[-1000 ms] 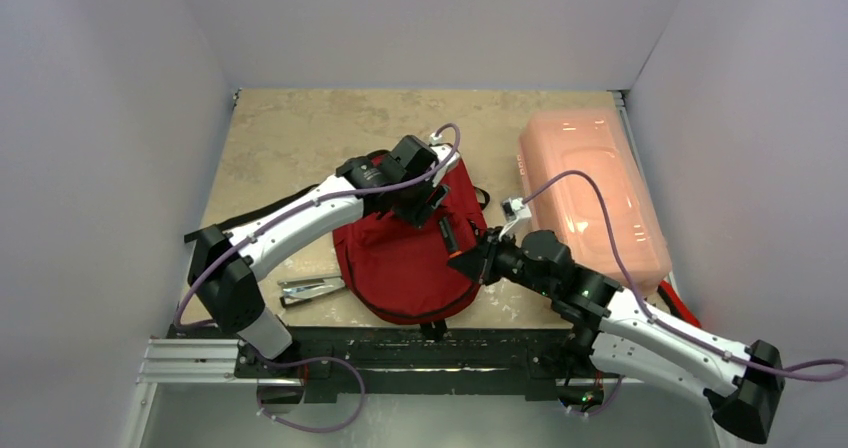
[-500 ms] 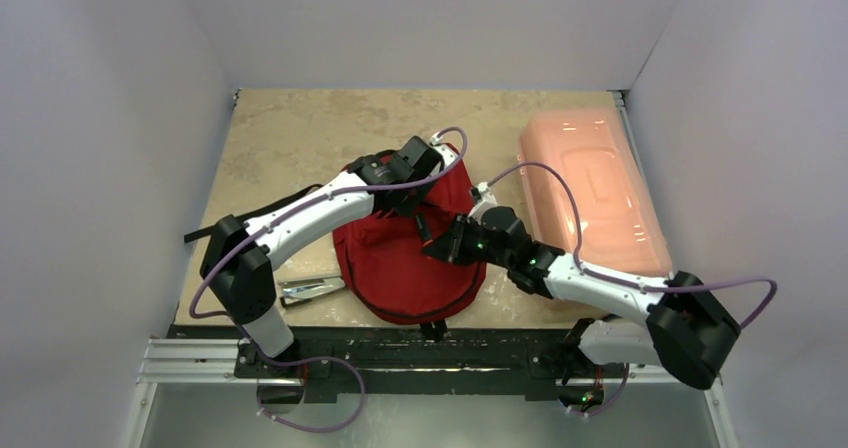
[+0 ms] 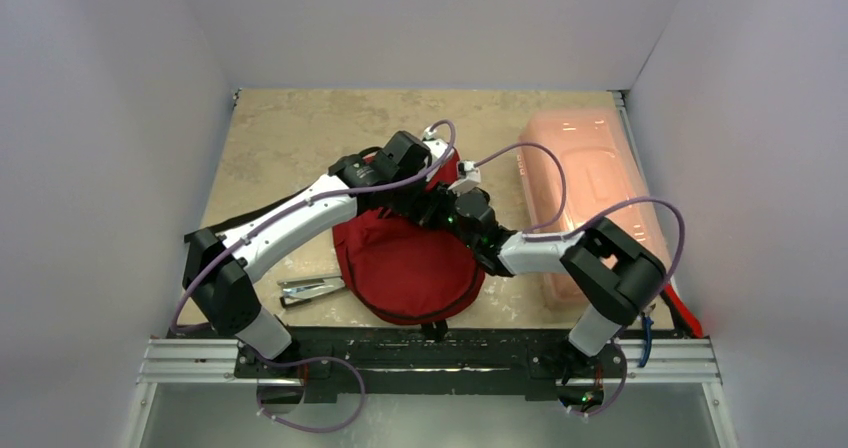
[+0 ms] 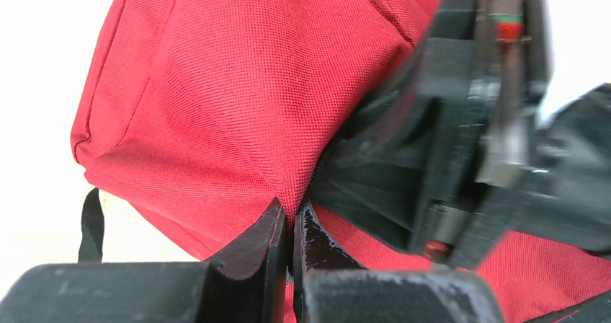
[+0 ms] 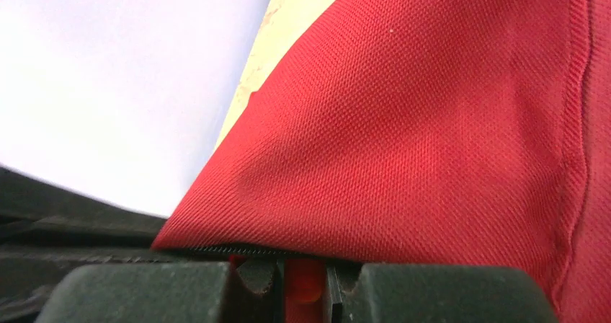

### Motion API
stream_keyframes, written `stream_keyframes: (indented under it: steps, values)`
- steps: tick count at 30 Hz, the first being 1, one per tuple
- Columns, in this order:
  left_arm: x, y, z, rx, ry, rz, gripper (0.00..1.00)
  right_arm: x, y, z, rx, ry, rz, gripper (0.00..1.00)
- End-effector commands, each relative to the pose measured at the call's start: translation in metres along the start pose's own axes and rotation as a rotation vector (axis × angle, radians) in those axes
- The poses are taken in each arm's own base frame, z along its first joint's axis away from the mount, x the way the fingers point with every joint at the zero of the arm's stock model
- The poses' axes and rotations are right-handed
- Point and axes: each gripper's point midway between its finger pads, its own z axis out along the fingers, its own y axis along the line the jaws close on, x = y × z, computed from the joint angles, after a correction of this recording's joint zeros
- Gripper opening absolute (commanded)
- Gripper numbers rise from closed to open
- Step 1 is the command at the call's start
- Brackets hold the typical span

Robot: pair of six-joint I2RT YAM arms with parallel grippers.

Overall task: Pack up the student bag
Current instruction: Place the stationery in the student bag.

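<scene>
Top external view: The student bag (image 3: 410, 268) lies flat on the table (image 3: 290, 138), its rounded end toward the arm bases, between a stapler (image 3: 310, 289) on its left and a pale pink box (image 3: 600, 198) on its right. Both arms converge on the bag's far end.

Left wrist view: The left gripper (image 4: 290, 218) is nearly closed, pinching a raised fold of red fabric. The cloth tents up into the fingers, so I judge the bag soft and light, with no stiffness of its own. One black strap (image 4: 90, 222) hangs loose at the side.

Right wrist view: The right gripper (image 5: 302, 276) shows only a narrow gap, with something orange caught in it just below the zipper teeth (image 5: 238, 251). I take it for the orange end of a black-and-orange item I am putting into the bag, though the view is too close to be sure.

Handling: Woven fabric gives fair grip but slides off in thin pinches. I would hold at the seam or zipper edge, where the layers are doubled, and pull the two holds apart.
</scene>
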Motion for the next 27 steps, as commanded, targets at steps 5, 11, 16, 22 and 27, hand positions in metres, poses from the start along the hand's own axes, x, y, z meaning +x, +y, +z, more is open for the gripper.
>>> stream_keyframes:
  steps: [5, 11, 16, 22, 27]
  values:
    - [-0.022, -0.012, -0.017, 0.085, -0.085, -0.038, 0.00, -0.051, 0.005, 0.050, 0.059, -0.268, -0.224, 0.13]
    - [-0.020, -0.007, -0.016, 0.069, -0.080, -0.047, 0.00, -0.036, -0.034, 0.045, 0.228, -0.181, -0.303, 0.39]
    - [-0.021, -0.003, -0.017, 0.063, -0.076, -0.089, 0.00, -0.023, -0.035, 0.026, 0.256, -0.066, -0.303, 0.54]
    - [-0.018, -0.001, -0.019, 0.084, -0.059, -0.167, 0.30, -0.009, -0.034, 0.000, 0.252, 0.052, -0.314, 0.64]
    - [-0.006, 0.003, -0.034, 0.069, -0.062, -0.242, 0.50, 0.001, -0.038, -0.026, 0.270, 0.140, -0.330, 0.69]
